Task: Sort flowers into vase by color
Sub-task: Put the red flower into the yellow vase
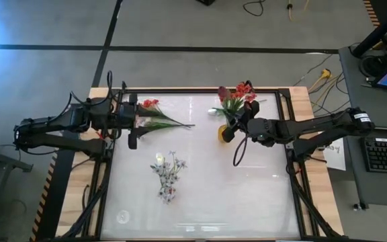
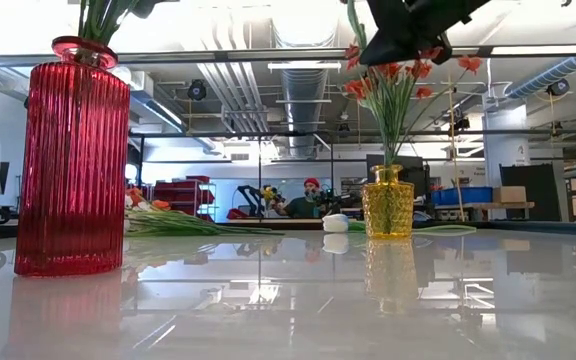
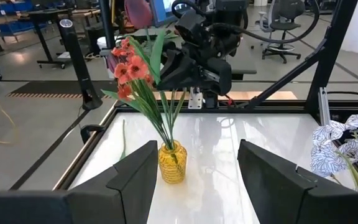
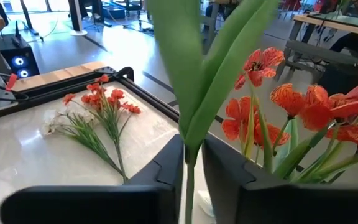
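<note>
Left gripper hangs at the bench's left-rear edge, fingers spread, holding nothing. Just beside it, a bunch of orange-red and whitish flowers lies flat, stems pointing toward mid-bench. Red vase stands near the front edge, green stems in it. White spray stands in the red vase, well apart from both arms. Open glossy white surface front and right. Yellow vase stands rear-centre with orange-red blossoms. Right gripper sits over it, fingers narrowly around a green stem; clamped or just loosened, can't tell. White rose lies just beside the yellow vase. Workshop room behind.
</note>
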`<state>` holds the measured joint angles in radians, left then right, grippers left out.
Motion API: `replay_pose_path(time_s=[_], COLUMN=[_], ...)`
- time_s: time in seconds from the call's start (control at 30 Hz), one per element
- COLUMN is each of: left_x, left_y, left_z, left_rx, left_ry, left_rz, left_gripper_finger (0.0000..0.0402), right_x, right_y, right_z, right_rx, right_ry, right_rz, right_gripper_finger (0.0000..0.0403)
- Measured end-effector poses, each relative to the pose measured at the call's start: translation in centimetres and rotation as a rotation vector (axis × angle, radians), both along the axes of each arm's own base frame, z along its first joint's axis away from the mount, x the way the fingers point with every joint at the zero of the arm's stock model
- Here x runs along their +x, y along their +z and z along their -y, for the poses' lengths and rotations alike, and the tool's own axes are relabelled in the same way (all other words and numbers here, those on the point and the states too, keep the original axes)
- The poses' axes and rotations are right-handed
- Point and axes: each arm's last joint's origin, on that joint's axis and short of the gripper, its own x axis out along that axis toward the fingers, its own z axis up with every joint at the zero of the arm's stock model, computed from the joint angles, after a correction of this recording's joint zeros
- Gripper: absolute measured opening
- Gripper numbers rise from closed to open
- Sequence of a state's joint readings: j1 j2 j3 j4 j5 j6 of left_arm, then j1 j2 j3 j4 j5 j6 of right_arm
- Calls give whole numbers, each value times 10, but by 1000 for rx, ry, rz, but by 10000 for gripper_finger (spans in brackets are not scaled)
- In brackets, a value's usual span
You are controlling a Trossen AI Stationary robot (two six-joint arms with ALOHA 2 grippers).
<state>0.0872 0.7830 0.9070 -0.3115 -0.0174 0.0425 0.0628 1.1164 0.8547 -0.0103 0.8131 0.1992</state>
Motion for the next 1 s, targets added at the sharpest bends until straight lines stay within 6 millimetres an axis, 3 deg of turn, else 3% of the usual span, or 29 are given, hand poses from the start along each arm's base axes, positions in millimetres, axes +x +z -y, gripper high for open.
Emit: replay_pose_path(time_s=[0.23, 0.57, 1.0], left_x=[0, -1, 2], left_y=[-1, -5, -9], left_z=[0, -2, -3], left_rx=[-4, -3, -14], left_ry=[1, 91, 109], left_rz=[-5, -51, -75], left_gripper_finger=[208, 208, 208], right_x=[-1, -5, 0], right_y=[0, 7, 38], right_z=[0, -1, -7], right_rx=[19, 71, 179], right_ry=[-7, 17, 243], right_rz=[14, 84, 184], right_gripper_finger=[120, 179, 194])
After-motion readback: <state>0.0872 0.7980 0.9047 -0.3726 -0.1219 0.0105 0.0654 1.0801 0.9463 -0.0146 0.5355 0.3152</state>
